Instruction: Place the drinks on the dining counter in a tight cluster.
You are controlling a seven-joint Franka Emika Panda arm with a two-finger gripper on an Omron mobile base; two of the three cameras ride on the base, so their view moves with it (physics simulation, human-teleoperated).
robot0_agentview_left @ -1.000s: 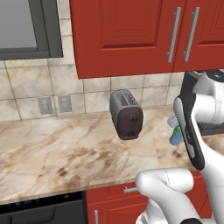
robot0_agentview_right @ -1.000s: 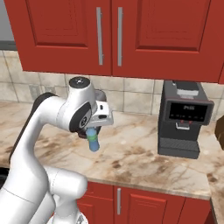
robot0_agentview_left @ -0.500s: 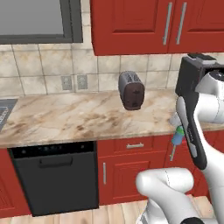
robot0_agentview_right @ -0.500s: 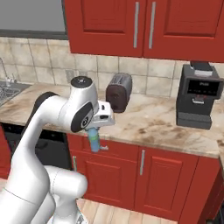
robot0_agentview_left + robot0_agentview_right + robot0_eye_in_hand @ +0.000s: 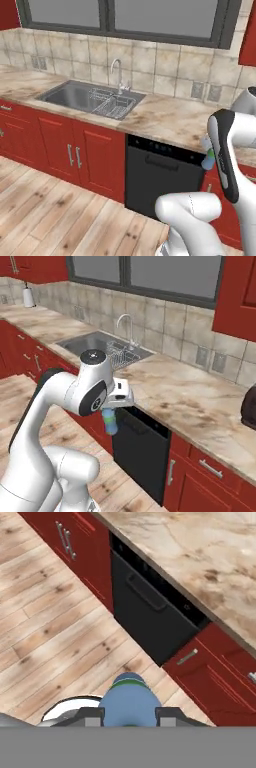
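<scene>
My gripper (image 5: 109, 411) is shut on the small blue water bottle (image 5: 110, 423) with a green band, one of the drinks. It holds the bottle in the air in front of the worktop's edge, above the floor. In the left base view the bottle (image 5: 207, 161) peeks out beside my forearm, with the gripper (image 5: 207, 151) just above it. The hand view looks down past the bottle (image 5: 129, 702), which sits between the two dark fingertips (image 5: 90, 716). The dining counter is out of view.
A marble worktop (image 5: 165, 117) runs along the tiled wall, with a steel sink (image 5: 90, 97) and a faucet (image 5: 118, 75) under a window. Below it are red cabinets (image 5: 60, 145) and a black dishwasher (image 5: 160, 175). Wood floor (image 5: 45, 210) lies open to the left. A dark toaster (image 5: 248, 406) stands at the far right.
The whole picture has shifted, so the base has backed away from the worktop and turned left: the toaster has slid off to the right and the sink has come into view. The grip on the bottle is unchanged.
</scene>
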